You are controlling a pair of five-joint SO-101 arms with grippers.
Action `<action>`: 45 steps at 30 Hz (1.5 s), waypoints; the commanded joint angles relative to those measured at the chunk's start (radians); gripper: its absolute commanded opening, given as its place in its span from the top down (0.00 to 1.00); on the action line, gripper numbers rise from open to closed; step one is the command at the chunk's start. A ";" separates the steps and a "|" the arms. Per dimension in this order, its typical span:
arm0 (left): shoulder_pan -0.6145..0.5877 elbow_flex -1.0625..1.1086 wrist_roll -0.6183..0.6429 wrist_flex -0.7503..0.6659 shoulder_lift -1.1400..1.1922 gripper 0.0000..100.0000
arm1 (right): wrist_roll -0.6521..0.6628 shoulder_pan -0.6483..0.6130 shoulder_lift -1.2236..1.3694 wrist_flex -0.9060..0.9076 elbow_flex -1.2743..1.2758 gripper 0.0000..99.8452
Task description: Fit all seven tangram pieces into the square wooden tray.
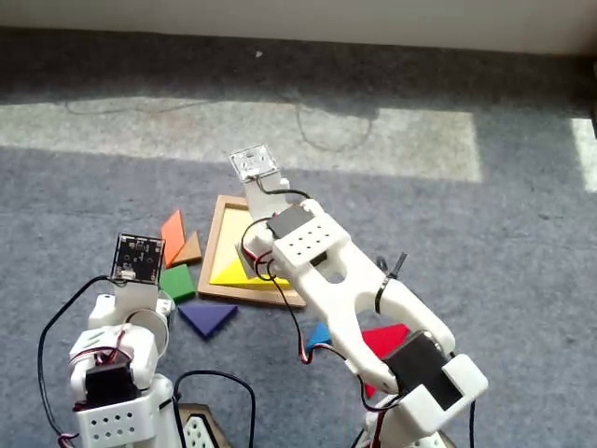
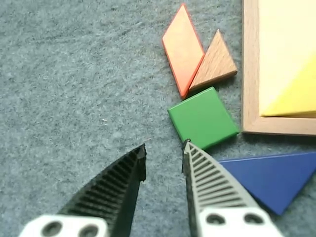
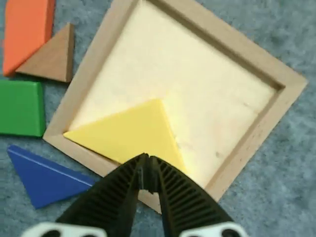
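The square wooden tray [image 3: 249, 148] holds one yellow triangle [image 3: 131, 131] along its near side. My right gripper [image 3: 147, 163] is shut, with its tips at that triangle's edge by the tray rim. Outside the tray lie an orange parallelogram [image 2: 182, 49], a brown triangle [image 2: 213, 64], a green square [image 2: 202, 118] and a blue triangle [image 2: 269, 177]. My left gripper [image 2: 164, 150] is open low over the carpet, one fingertip right by the green square's corner, nothing between its fingers. A red triangle [image 1: 387, 341] and a small blue piece [image 1: 320, 334] lie beside the right arm [image 1: 345, 280].
Everything rests on grey carpet [image 1: 485, 243]. The right arm stretches over the tray's right side in the high view. The left arm's base [image 1: 112, 373] stands close to the blue triangle [image 1: 207, 317]. Cables trail by both bases.
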 commanded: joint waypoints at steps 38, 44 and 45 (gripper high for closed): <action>-0.008 -0.007 -0.012 -0.002 -0.031 0.85 | -0.063 0.317 -0.696 0.274 0.611 0.67; -0.008 -0.007 -0.012 -0.002 -0.031 0.85 | -0.180 0.314 -0.696 0.265 0.654 0.64; -0.008 -0.007 -0.012 -0.002 -0.031 0.85 | -0.184 0.314 -0.694 0.265 0.656 0.64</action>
